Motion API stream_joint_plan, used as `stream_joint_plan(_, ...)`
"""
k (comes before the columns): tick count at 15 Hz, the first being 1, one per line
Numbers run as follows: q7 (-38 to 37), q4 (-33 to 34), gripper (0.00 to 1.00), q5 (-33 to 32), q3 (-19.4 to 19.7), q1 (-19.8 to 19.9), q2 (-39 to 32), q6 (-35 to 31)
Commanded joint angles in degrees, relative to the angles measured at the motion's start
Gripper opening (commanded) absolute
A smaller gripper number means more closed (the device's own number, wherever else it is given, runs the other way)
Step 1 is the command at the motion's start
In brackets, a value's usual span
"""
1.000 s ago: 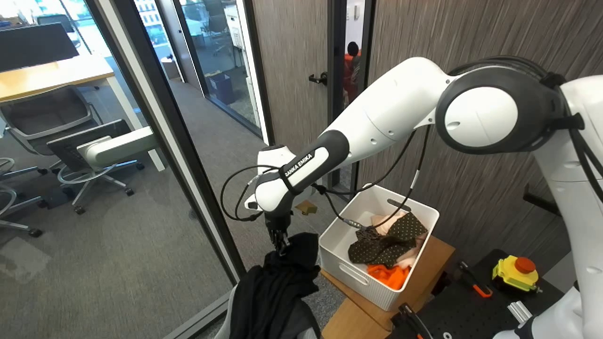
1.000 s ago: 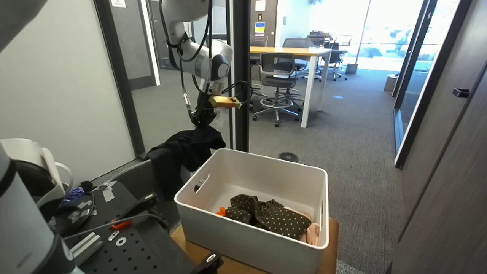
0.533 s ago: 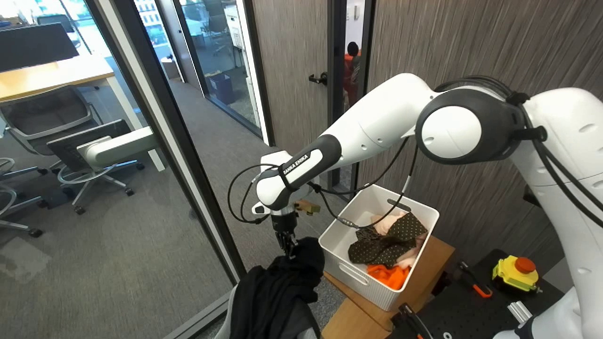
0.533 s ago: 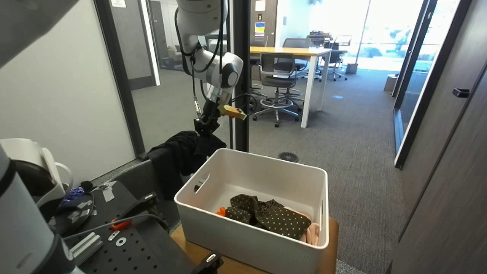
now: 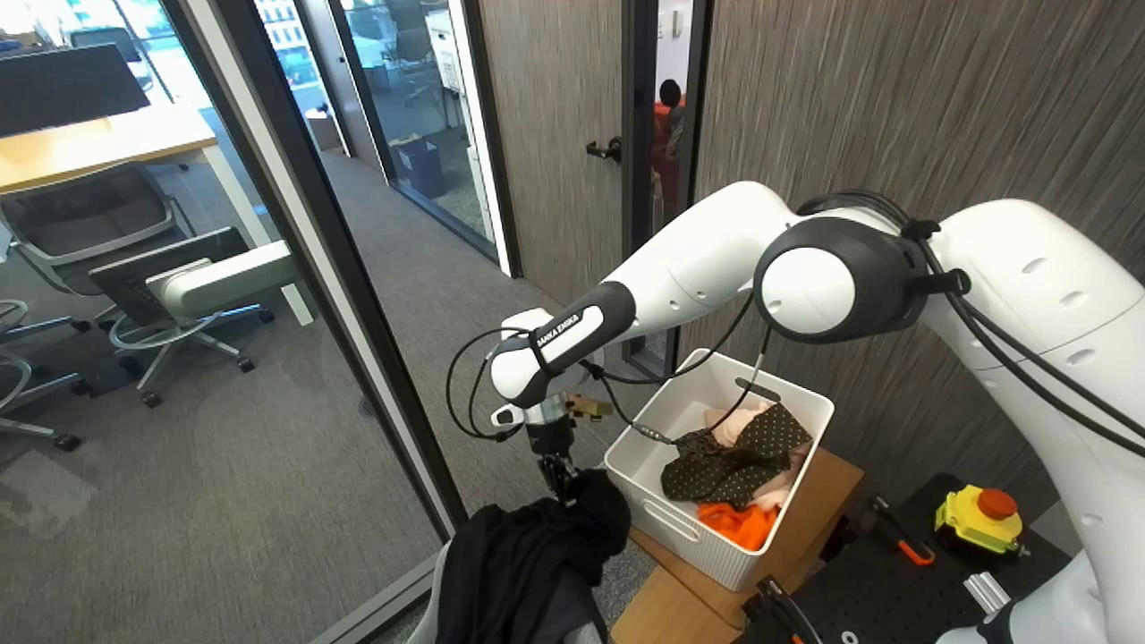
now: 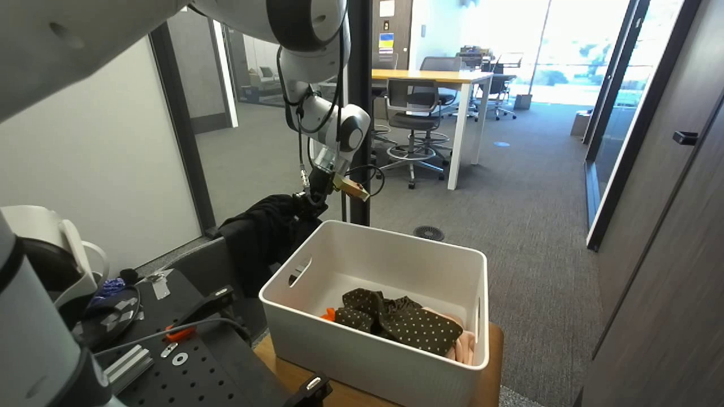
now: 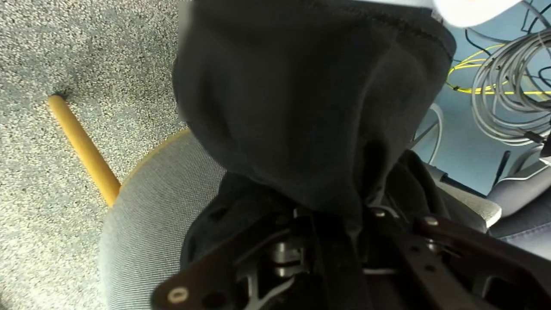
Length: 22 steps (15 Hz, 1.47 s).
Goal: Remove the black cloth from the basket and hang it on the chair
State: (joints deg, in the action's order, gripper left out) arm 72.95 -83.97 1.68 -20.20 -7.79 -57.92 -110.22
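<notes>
Over the last second the arm (image 5: 689, 255) has brought the end effector (image 5: 565, 495) lower and toward the basket (image 6: 367, 362), and the bunched end of the cloth (image 5: 510, 555) has gone with it. The end effector is clamped on the cloth, its jaws drawn together on a fold; in the wrist view the creases run straight into the grip. The cloth is out of the basket and draped over the chair (image 7: 159, 232), and that draped part has hardly shifted, so the move looks like a lowering of the gripped end rather than a drag of the whole piece. In the basket, the dotted fabric (image 6: 421, 330), the pink fabric (image 6: 466, 346) and the orange item (image 5: 742, 523) lie as they did. For the task, removal looks done and hanging looks close to its end: what is left is probably to let the gripped end down, release it and lift away cleanly. That end is now near the basket; whether it touches the side cannot be told. Pulling much further that way could slide the cloth off the chair, so an early release seems the safer choice.
</notes>
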Motion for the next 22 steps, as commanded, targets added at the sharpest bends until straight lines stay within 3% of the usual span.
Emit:
stream_joint_plan(1,0.24,6.08,0.08,0.3,0.73,-1.39,-3.04,4.21)
stream_joint_plan(3,-0.68,6.99,0.36,-0.17,1.27,-1.99,-3.17,4.46)
stream_joint_plan(11,-1.75,5.55,0.95,-0.58,2.72,-1.48,1.93,2.16)
stream_joint_plan(13,-2.81,3.78,1.0,-0.52,3.36,-0.93,5.26,1.46)
stream_joint_plan(17,-6.8,-1.58,1.0,-0.38,5.12,0.49,14.57,-1.75)
stream_joint_plan(22,-15.33,-12.78,1.0,-0.15,7.66,2.16,30.03,-6.19)
